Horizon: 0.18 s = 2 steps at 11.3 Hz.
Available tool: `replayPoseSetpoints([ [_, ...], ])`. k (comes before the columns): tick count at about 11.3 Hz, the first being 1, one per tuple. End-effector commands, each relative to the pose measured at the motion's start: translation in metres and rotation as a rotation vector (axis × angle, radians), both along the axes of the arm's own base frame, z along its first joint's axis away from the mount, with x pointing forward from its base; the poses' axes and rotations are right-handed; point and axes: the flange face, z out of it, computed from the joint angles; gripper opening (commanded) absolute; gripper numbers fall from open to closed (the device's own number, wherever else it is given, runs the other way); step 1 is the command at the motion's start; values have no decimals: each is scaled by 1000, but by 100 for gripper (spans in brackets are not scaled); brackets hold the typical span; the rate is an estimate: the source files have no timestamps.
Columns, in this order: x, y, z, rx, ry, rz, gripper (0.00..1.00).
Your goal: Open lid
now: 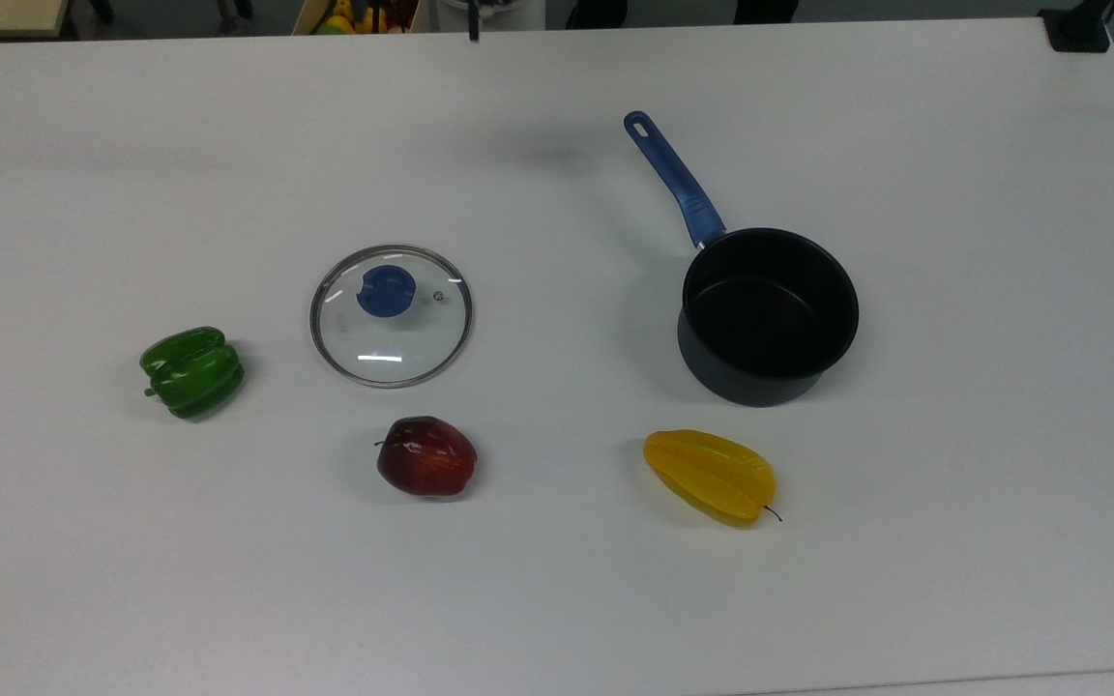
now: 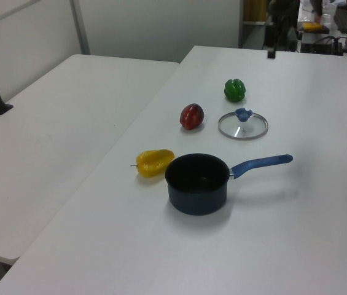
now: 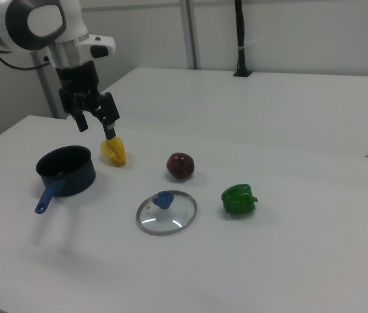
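Note:
The lid [image 1: 391,333], clear glass with a metal rim and a blue knob [image 1: 386,290], lies flat on the white table [image 1: 557,599], well apart from the dark saucepan [image 1: 768,314] and its blue handle [image 1: 675,179]. The left view has the lid [image 2: 242,128] beyond the saucepan [image 2: 198,183]. In the right view my gripper [image 3: 94,125] hangs open and empty high above the table, far up from the lid [image 3: 166,215], with the saucepan [image 3: 66,171] below it in the picture.
A green pepper [image 1: 192,372], a red apple [image 1: 426,456] and a yellow starfruit [image 1: 709,476] lie around the lid and pan. A second white table [image 2: 69,110] stands alongside at the left view's left.

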Motion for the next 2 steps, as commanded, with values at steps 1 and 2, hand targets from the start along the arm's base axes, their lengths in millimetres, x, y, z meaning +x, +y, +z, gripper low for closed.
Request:
replayPoseSetpoints([
  [1,-18,-26,6,41,28,-9,100],
  [2,-17,-27,4,41,30,-11,100],
])
